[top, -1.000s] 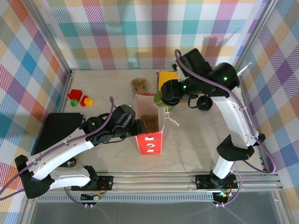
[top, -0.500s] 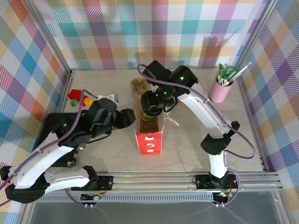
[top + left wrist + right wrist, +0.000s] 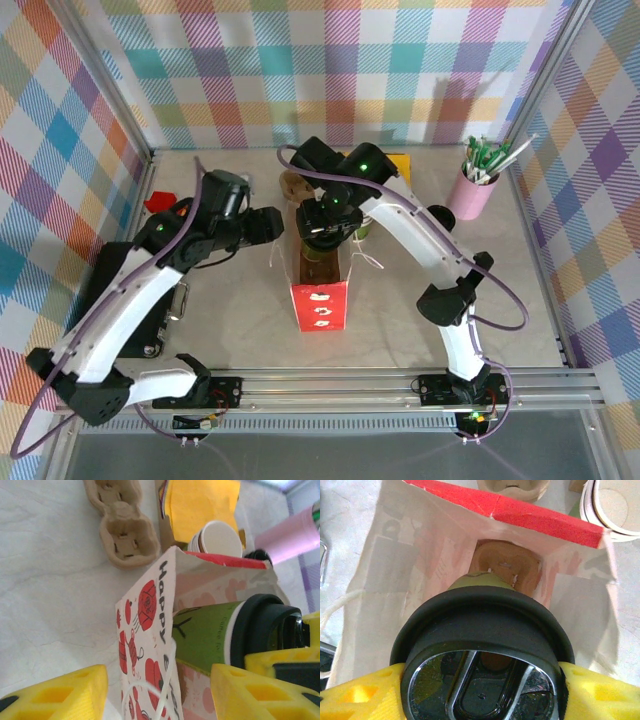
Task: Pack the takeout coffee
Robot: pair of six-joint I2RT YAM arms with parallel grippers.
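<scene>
Gripping takeout coffee (image 3: 202, 635) by black lid (image 3: 480, 615) w/ R gripper (image 3: 481, 700); cup hangs below fingers, partly in paper bag (image 3: 395, 575) mouth, over pulp carrier (image 3: 507, 567). Holding L gripper (image 3: 157, 700) part open, bag wall & string handle (image 3: 167, 680) betw fingers.

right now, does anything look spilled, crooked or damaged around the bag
Nothing stands out. The coffee cup is lidded, clamped in the right gripper at the mouth of the open paper bag, and no spill shows. A pulp carrier sits at the bag's bottom; the left gripper is open near the bag's edge.
</scene>
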